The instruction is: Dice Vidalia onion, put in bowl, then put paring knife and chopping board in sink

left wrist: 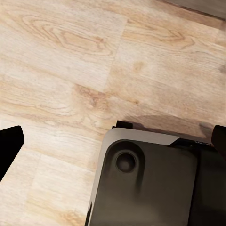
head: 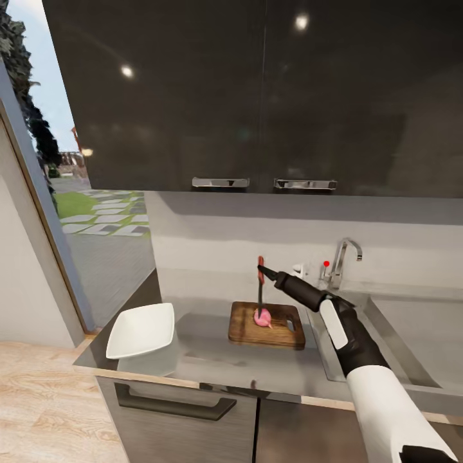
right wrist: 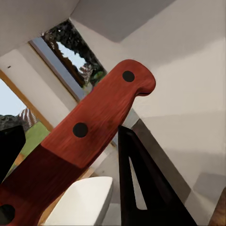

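Right arm stretched forward, hand [head: 265, 272] pinching paring knife [head: 260, 288] upright, tip seemingly touching Vidalia onion [head: 262, 316]

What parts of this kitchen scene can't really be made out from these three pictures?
- Sink: in the head view the right arm covers part of the basin, so the drain is hidden.
- Paring knife: in the right wrist view the blade is cut off by the picture edge.
- Knife tip on the Vidalia onion: too small in the head view to tell whether it has cut in.
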